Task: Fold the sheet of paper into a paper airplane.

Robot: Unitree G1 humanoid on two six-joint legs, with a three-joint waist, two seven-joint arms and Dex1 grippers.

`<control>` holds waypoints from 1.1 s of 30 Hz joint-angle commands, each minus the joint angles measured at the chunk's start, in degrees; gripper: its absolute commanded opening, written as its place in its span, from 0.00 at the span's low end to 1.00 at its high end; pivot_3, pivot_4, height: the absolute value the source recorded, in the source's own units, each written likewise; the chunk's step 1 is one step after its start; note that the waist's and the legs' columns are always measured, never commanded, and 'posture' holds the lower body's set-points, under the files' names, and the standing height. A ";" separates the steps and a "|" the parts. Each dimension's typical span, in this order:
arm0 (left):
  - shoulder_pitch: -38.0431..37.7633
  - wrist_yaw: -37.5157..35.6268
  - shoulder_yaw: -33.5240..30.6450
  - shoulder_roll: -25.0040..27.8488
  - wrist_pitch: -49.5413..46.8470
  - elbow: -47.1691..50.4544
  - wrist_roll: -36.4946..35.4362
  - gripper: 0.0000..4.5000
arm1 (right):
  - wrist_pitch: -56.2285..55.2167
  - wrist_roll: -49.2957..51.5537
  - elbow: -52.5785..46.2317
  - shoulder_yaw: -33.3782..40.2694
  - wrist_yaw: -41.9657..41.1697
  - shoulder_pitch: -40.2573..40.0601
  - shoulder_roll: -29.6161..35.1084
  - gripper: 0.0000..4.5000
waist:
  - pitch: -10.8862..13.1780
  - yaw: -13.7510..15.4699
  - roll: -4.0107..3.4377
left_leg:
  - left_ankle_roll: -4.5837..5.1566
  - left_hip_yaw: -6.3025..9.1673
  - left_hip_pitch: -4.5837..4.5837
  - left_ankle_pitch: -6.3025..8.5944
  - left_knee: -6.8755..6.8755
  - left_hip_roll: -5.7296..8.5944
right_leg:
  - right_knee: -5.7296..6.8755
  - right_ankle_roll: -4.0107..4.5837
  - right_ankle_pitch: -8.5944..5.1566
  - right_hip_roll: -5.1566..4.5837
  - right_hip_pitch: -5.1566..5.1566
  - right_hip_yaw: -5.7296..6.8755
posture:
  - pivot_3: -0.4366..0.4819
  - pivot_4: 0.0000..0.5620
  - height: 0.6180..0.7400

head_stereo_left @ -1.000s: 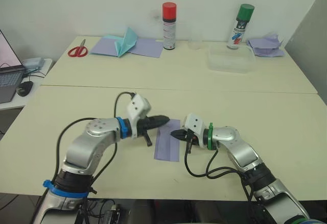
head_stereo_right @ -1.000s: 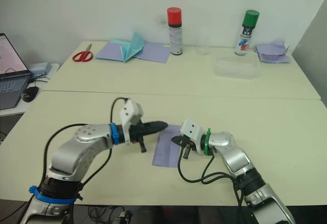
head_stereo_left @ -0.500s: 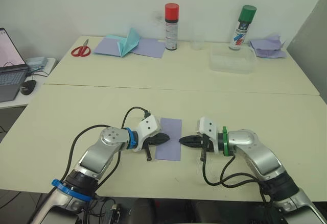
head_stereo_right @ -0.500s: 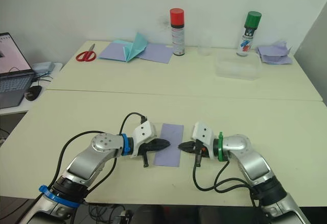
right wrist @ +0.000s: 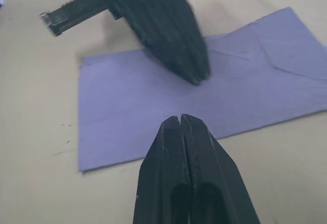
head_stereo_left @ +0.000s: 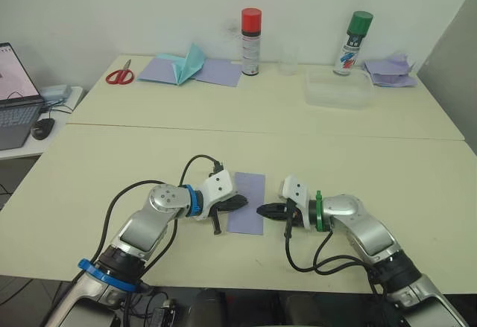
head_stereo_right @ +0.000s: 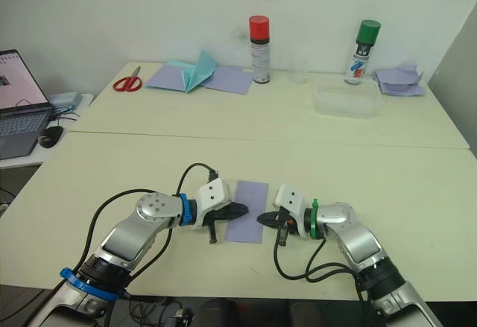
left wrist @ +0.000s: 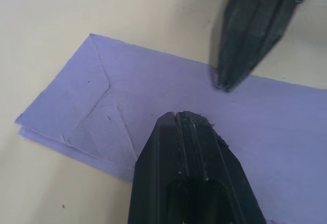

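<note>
Since it lies flat on the table (head_stereo_left: 89, 163), the sheet of paper (head_stereo_left: 248, 202) sits directly between the two grippers, its long edges facing their tips. It looks thin, light and limp, likely to slide if pushed; an edge or corner seems the best hold. The left gripper (left wrist: 183, 118) and right gripper (right wrist: 180, 120) are both pinched closed, holding nothing. No writing on the paper can be read.

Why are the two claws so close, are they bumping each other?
Apart. In the left wrist view a strip of the sheet of paper shows between the left claw and the right claw; both are shut, tips facing each other.
</note>
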State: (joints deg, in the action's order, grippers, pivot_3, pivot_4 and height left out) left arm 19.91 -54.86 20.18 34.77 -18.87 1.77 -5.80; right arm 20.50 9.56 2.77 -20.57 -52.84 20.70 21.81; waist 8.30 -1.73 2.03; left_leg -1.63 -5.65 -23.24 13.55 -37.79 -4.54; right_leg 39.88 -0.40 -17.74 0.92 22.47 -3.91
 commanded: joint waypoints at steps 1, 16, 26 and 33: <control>-2.48 -1.80 3.30 0.91 -1.67 -2.47 2.73 0.00 | -0.43 -0.90 5.15 2.66 2.95 2.37 -1.16 0.01 | 0.00 -0.06 0.00 | 0.00 -0.01 0.17 0.01 0.06 0.00 | -0.04 0.00 -0.04 -0.01 -0.16 -0.01 | 0.48 0.27 1.00; -0.97 -2.60 3.05 -0.52 -1.44 -4.94 3.34 0.00 | -10.05 -5.51 21.26 3.91 7.20 9.78 -6.92 0.01 | -0.07 0.01 -0.01 | 0.01 -0.10 0.39 0.01 0.40 0.04 | -0.14 0.14 -0.04 -0.09 -0.31 -0.04 | 0.48 0.27 1.00; -0.77 -2.76 2.20 -0.48 -0.99 -6.58 3.77 0.00 | -3.70 -3.54 9.04 -0.56 -3.84 1.90 -1.83 0.01 | -0.47 0.01 -0.15 | 0.00 -0.10 0.53 0.01 0.70 0.03 | -0.41 0.11 -0.05 -0.11 -0.45 -0.03 | 0.48 0.27 1.00; -0.89 -2.93 2.07 -0.56 -1.00 -6.74 3.78 0.00 | 5.25 -0.61 -0.32 -4.05 -11.44 -2.04 2.99 0.01 | -0.85 0.01 -0.31 | 0.00 -0.09 0.56 0.01 0.80 0.02 | -0.63 0.06 -0.08 -0.11 -0.50 -0.02 | 0.48 0.27 1.00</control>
State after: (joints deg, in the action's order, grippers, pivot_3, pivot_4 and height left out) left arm 20.99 -57.95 19.79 33.76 -18.24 -0.91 -5.00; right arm 22.03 8.65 2.99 -21.46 -61.46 20.60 23.47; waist 7.45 -1.72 1.72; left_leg -1.63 -5.74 -22.69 13.56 -36.97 -4.53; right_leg 39.17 -0.34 -17.82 0.81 21.94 -3.92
